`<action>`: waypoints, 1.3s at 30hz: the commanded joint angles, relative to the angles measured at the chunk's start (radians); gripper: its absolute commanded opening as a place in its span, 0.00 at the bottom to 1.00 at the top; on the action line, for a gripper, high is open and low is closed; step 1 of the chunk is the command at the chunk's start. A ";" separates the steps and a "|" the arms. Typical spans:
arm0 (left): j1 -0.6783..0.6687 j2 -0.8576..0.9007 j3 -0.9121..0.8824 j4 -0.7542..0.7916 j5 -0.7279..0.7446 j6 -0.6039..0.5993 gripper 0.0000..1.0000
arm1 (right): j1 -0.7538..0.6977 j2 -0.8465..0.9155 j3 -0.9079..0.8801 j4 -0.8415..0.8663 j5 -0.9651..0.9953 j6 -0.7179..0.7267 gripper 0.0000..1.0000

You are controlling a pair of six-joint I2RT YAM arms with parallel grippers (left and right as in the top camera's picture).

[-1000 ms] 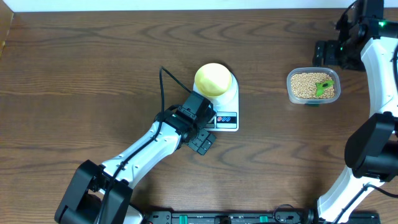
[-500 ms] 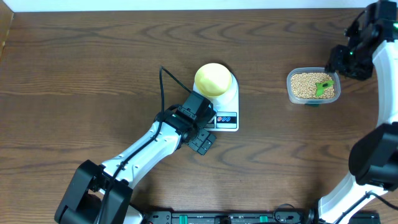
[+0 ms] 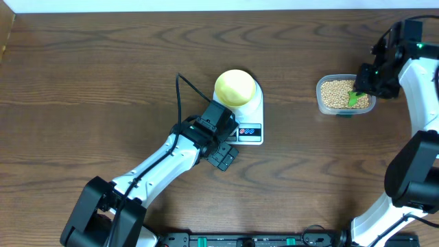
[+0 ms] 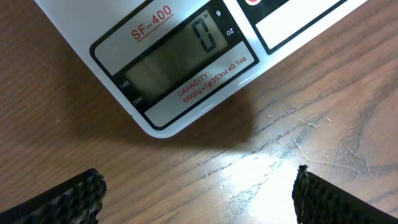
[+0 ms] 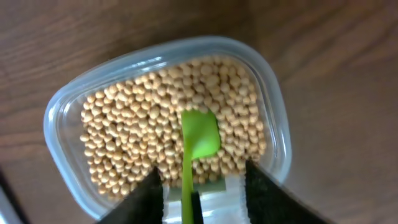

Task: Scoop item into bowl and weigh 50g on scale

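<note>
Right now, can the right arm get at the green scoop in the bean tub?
Probably yes. The tub has no lid, the green scoop lies on top of the beans, and its handle sits between the right jaws, nothing blocking.

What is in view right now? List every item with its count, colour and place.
table: one, dark brown wood, under everything
scale: one, white, table centre, display reads 0
bowl: one, pale yellow, on the scale
tub: one, clear plastic, table's right side
beans: many, tan, in the tub
spoon: one, green, lying on the beans
left arm: one, white and black, at the scale's front edge, jaws wide open
right arm: one, white and black, over the tub, jaws either side of the spoon handle with gaps showing
</note>
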State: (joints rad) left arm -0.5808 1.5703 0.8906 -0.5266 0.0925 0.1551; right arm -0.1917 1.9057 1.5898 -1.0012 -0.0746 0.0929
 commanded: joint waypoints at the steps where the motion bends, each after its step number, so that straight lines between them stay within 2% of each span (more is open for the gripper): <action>1: 0.000 0.006 -0.003 -0.003 0.005 0.008 0.98 | 0.015 -0.003 -0.035 0.041 -0.018 0.003 0.23; 12: 0.000 0.006 -0.003 -0.003 0.005 0.008 0.98 | 0.030 -0.003 -0.048 0.190 -0.010 0.003 0.10; 13: 0.000 0.006 -0.003 -0.003 0.005 0.008 0.98 | 0.030 -0.003 -0.048 0.194 -0.010 0.003 0.11; 14: 0.000 0.006 -0.003 -0.003 0.005 0.008 0.98 | 0.030 -0.003 -0.048 0.193 -0.010 0.003 0.19; 15: 0.000 0.006 -0.003 -0.003 0.005 0.008 0.98 | 0.030 -0.003 -0.048 0.187 -0.010 0.003 0.33; 18: 0.000 0.006 -0.003 -0.003 0.005 0.009 0.98 | 0.029 -0.004 -0.031 0.133 -0.011 -0.013 0.37; 21: 0.000 0.006 -0.003 -0.003 0.005 0.009 0.98 | 0.029 -0.005 0.022 0.030 -0.011 -0.012 0.45; 25: 0.000 0.006 -0.003 -0.003 0.005 0.008 0.98 | 0.029 -0.005 0.051 -0.116 -0.009 0.000 0.46; 27: 0.000 0.006 -0.003 -0.003 0.005 0.008 0.98 | 0.030 -0.003 0.034 -0.143 0.021 0.000 0.42; 30: 0.000 0.006 -0.003 -0.003 0.005 0.008 0.98 | 0.030 -0.003 0.002 -0.092 0.019 0.000 0.36; 33: 0.000 0.006 -0.003 -0.003 0.005 0.009 0.98 | 0.032 -0.003 -0.010 -0.052 0.019 0.000 0.19; 39: 0.000 0.006 -0.003 -0.003 0.005 0.008 0.98 | 0.034 -0.003 -0.010 -0.030 0.001 0.000 0.03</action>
State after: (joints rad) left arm -0.5808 1.5703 0.8906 -0.5266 0.0959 0.1551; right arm -0.1684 1.9064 1.5864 -1.0370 -0.0681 0.0940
